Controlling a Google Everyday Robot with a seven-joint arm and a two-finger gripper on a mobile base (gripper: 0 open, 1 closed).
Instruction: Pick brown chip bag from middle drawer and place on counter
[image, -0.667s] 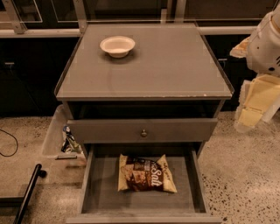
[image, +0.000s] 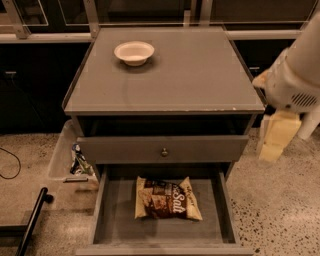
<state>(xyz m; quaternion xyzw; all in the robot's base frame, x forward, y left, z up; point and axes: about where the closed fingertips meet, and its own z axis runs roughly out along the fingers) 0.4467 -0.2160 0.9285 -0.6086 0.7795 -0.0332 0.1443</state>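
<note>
The brown chip bag (image: 168, 199) lies flat in the open middle drawer (image: 115, 220), near its back and about centred, with white "Salt" lettering facing up. The grey counter (image: 190, 75) is the cabinet top above it. My gripper (image: 276, 137) hangs cream-coloured below the white arm (image: 295, 75) at the right of the cabinet, beside the counter's front right corner. It is well above and to the right of the bag and holds nothing that I can see.
A white bowl (image: 134, 52) stands on the counter's back left. A grey drawer front with a round knob (image: 164, 151) sits above the open drawer. A clear bin (image: 65, 155) with items stands left of the cabinet. A black bar (image: 32, 220) lies on the floor at the lower left.
The arm and gripper have shifted a little down and to the left, closer to the cabinet's right side. The bag, drawer and bowl have not moved.
</note>
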